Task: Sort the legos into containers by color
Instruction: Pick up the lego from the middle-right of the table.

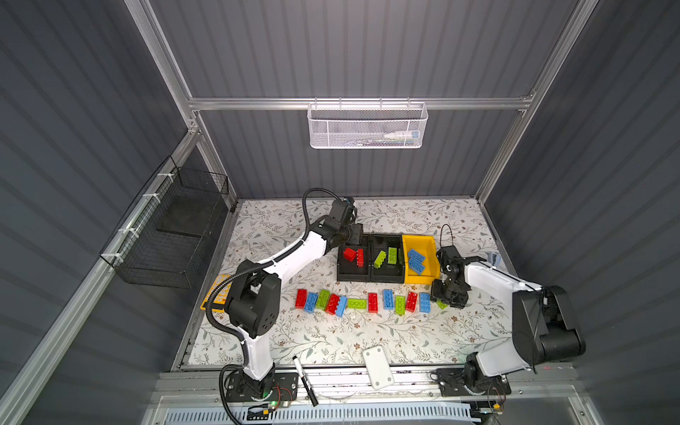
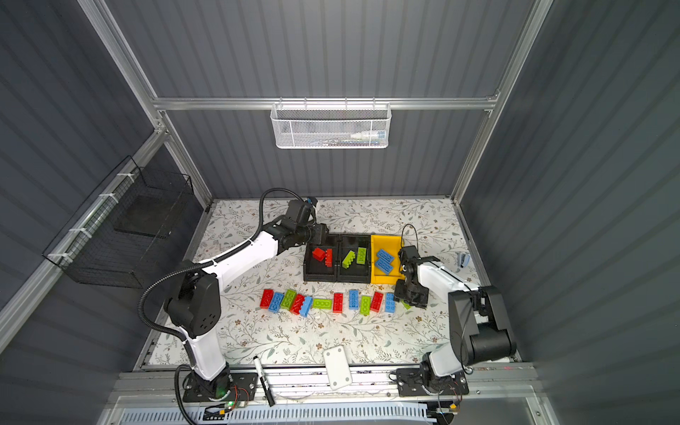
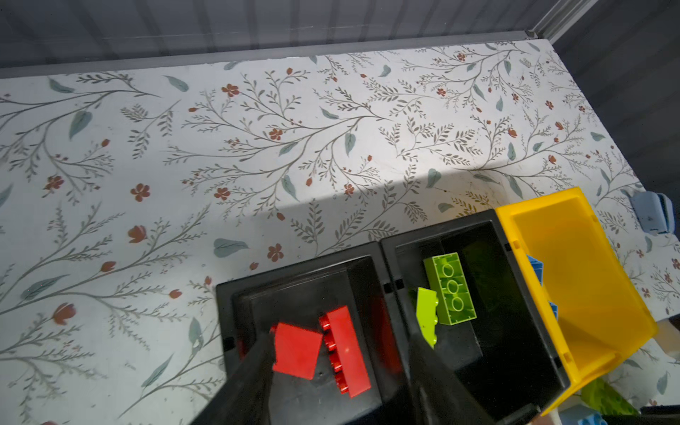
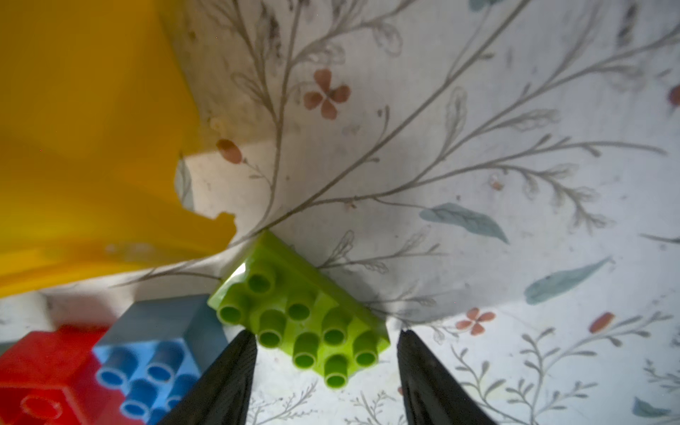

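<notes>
Lime-green lego [image 4: 305, 323] lies studs-up on the floral surface [image 4: 478, 147], ending the loose row [image 1: 356, 303] at centre-right, below the yellow container [image 1: 419, 238]. The right gripper [image 4: 325, 333] is spread astride it. The left gripper [image 3: 342, 331] is spread above the black container [image 3: 223, 312] holding two red legos [image 3: 346, 349].

High top views steeply down over the yellow bin [image 1: 421, 277]; wrist views close beside it, all sharing it.

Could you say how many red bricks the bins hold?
2, both in the leftmost black plastic bin: one red studded brick tilted, another on edge beside it; none seems hidden.
</notes>
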Action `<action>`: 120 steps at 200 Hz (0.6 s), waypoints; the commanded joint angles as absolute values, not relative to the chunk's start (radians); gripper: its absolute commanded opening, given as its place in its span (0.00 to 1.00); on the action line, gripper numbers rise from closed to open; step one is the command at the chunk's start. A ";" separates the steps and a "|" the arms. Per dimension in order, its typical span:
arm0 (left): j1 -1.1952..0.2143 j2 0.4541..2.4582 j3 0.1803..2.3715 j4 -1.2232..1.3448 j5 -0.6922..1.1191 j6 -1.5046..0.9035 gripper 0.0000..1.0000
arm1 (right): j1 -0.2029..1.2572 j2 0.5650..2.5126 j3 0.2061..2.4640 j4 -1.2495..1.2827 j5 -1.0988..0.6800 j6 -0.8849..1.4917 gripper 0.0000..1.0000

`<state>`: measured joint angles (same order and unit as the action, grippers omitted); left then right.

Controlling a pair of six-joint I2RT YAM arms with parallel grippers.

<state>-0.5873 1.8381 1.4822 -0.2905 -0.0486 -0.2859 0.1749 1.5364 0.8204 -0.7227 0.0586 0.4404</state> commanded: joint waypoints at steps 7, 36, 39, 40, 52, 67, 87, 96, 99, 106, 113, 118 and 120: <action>-0.569 1.771 1.434 -0.272 -0.054 -0.264 0.60 | 0.189 1.580 0.857 -0.741 0.108 0.432 0.62; -0.563 1.741 1.373 -0.265 -0.065 -0.273 0.60 | 0.198 1.621 0.887 -0.722 0.094 0.426 0.54; -0.563 1.738 1.370 -0.264 -0.067 -0.273 0.60 | 0.199 1.625 0.889 -0.722 0.090 0.425 0.52; -0.563 1.737 1.368 -0.264 -0.067 -0.273 0.60 | 0.199 1.626 0.890 -0.722 0.090 0.424 0.52; -0.560 1.727 1.353 -0.262 -0.075 -0.276 0.60 | 0.202 1.635 0.897 -0.718 0.083 0.421 0.46; -0.554 1.716 1.333 -0.258 -0.078 -0.282 0.60 | 0.205 1.637 0.896 -0.714 0.070 0.414 0.40; -0.549 1.710 1.318 -0.256 -0.079 -0.287 0.60 | 0.206 1.632 0.888 -0.710 0.054 0.413 0.35; -0.547 1.708 1.312 -0.255 -0.082 -0.289 0.60 | 0.206 1.626 0.885 -0.709 0.044 0.414 0.33; -0.546 1.707 1.311 -0.255 -0.082 -0.290 0.60 | 0.206 1.623 0.884 -0.709 0.044 0.413 0.33; -0.546 1.705 1.309 -0.253 -0.087 -0.291 0.60 | 0.206 1.614 0.879 -0.710 0.044 0.414 0.31; -0.545 1.702 1.304 -0.254 -0.091 -0.291 0.60 | 0.206 1.605 0.879 -0.715 0.050 0.414 0.29; -0.543 1.700 1.303 -0.255 -0.093 -0.294 0.60 | 0.206 1.596 0.879 -0.723 0.053 0.415 0.29; -0.542 1.699 1.302 -0.255 -0.092 -0.293 0.60 | 0.206 1.592 0.879 -0.724 0.057 0.415 0.28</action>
